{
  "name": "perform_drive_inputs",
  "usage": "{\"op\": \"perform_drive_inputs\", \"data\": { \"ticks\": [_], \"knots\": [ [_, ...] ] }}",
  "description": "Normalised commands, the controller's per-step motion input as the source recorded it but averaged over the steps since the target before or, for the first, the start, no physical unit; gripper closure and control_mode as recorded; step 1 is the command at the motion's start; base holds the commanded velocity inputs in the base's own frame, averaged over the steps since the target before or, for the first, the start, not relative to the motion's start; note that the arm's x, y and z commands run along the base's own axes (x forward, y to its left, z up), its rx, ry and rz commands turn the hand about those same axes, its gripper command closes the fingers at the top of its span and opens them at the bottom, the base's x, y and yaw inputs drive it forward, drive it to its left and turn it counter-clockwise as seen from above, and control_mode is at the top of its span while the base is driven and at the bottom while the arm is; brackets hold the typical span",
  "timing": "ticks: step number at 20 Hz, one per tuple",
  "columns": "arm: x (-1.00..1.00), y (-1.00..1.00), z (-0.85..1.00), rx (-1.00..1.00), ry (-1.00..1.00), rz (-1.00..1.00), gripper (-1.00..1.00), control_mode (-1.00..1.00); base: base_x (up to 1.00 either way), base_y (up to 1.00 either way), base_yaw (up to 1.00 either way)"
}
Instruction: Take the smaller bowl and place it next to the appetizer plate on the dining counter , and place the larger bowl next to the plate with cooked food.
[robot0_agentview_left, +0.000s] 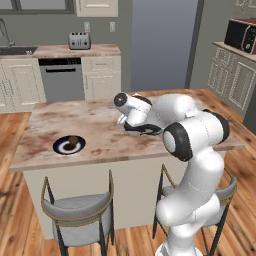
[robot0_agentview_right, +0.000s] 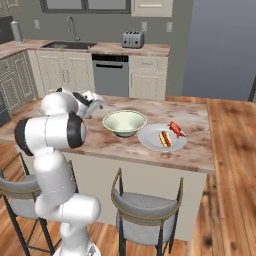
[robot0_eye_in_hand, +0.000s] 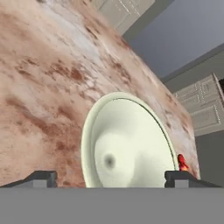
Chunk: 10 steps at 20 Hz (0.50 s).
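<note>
The larger bowl, wide, flared and cream inside, stands upright on the dining counter, just left of the plate with cooked food. That pale plate carries red and yellow-orange food. My gripper hangs at the bowl's left side. In the hand view my gripper is open, its fingertips spread wide before the bowl, and red food peeks past the rim. The dark appetizer plate with a brown morsel lies far left on the counter. The smaller bowl is out of view.
Two grey stools stand along the counter's near side. The back kitchen counter holds a toaster and a sink. A microwave sits on a shelf at the right.
</note>
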Motion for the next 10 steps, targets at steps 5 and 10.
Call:
{"op": "perform_drive_inputs", "data": {
  "ticks": [5, 10],
  "knots": [
    [-0.90, 0.26, 1.00, 0.17, 0.00, 0.00, -1.00, -1.00, 0.00, 0.00, 0.00],
    [-0.85, 0.10, 1.00, 0.33, 0.05, 0.00, -1.00, -1.00, 0.00, 0.00, 0.00]
  ]
}}
